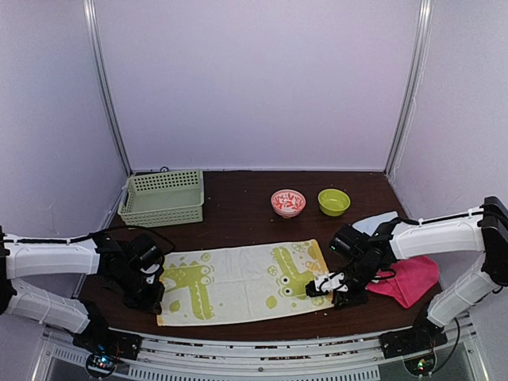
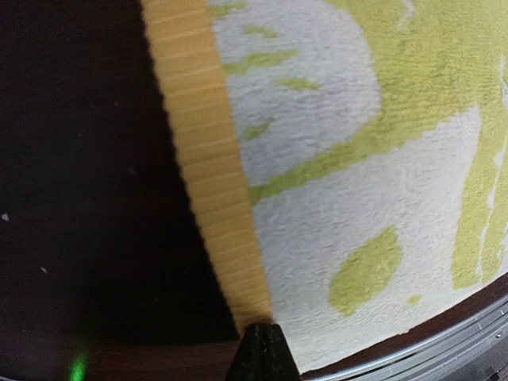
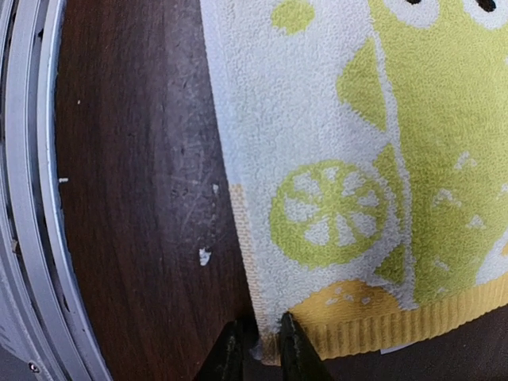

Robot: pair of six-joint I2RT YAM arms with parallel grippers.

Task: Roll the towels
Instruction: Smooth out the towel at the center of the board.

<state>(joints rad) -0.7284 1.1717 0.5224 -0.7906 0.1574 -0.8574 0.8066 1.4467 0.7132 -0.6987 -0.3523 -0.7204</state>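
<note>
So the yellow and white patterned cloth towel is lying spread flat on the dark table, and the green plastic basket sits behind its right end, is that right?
Not quite. The top external view shows the green plastic basket behind the left end of the yellow and white patterned cloth towel, not the right. The towel does lie spread flat on the dark table.

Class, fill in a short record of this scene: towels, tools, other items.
yellow towel: spread flat, unrolled, centre of table
pink towel: crumpled, far right
light blue towel: behind the pink one, partly hidden
left tool: shut, at the yellow towel's near left corner
right tool: fingers slightly apart at its near right corner; grip unclear
other items: green basket, pink bowl, green bowl, at the back
</note>
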